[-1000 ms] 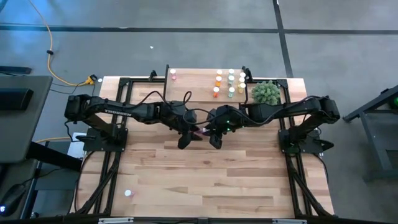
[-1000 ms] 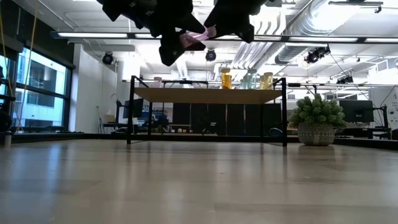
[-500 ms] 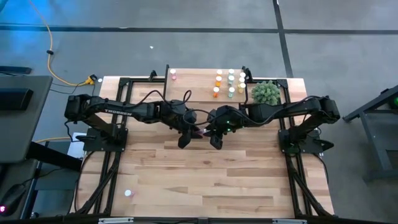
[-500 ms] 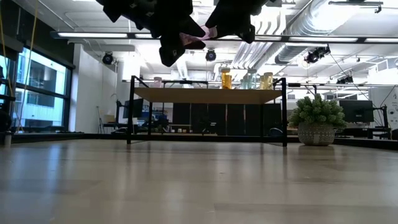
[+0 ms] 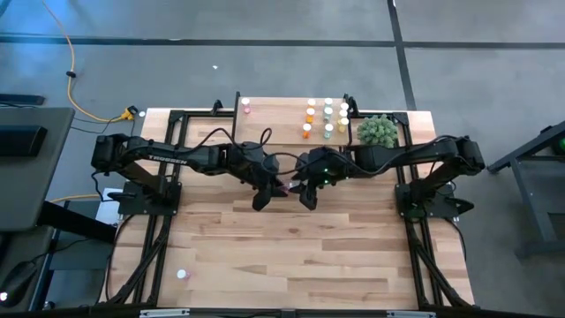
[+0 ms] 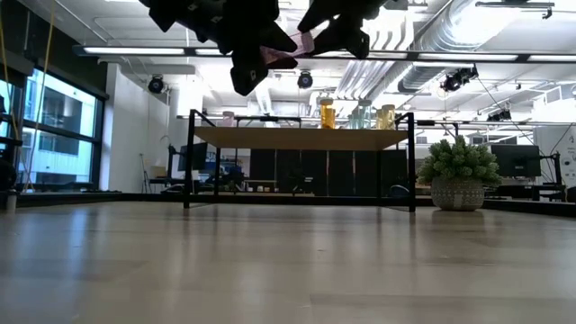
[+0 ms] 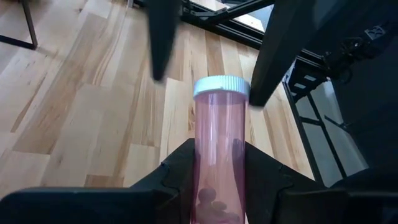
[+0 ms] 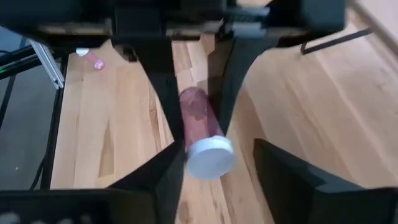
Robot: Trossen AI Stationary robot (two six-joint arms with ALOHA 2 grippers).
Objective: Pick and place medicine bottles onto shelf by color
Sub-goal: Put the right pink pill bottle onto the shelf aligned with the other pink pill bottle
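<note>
A pink medicine bottle [image 7: 217, 155], white cap [image 7: 221, 86] forward, was held above the middle of the table [image 5: 309, 256], between the two grippers. The left gripper [image 7: 214, 180] was clamped on the bottle's body, one finger [image 7: 177, 171] on each side. The right gripper [image 8: 214, 168] stood with its fingers spread to either side of the capped end, apparently clear of it; this reads as a hand-over with the left arm now bearing the load.

Beyond, the shelf [image 5: 282, 113] carried one pink bottle [image 5: 246, 109] towards its left end and a cluster of orange, greenish and yellowish bottles [image 5: 327, 117] towards its right, beside the plant [image 5: 377, 131]. A further bottle [image 5: 182, 274] lay on the near left of the table.

To do the step well, the right gripper should draw straight back along the bottle's axis without brushing the cap, and the left should keep its clamp firm, then set the bottle upright beside the lone pink one.
</note>
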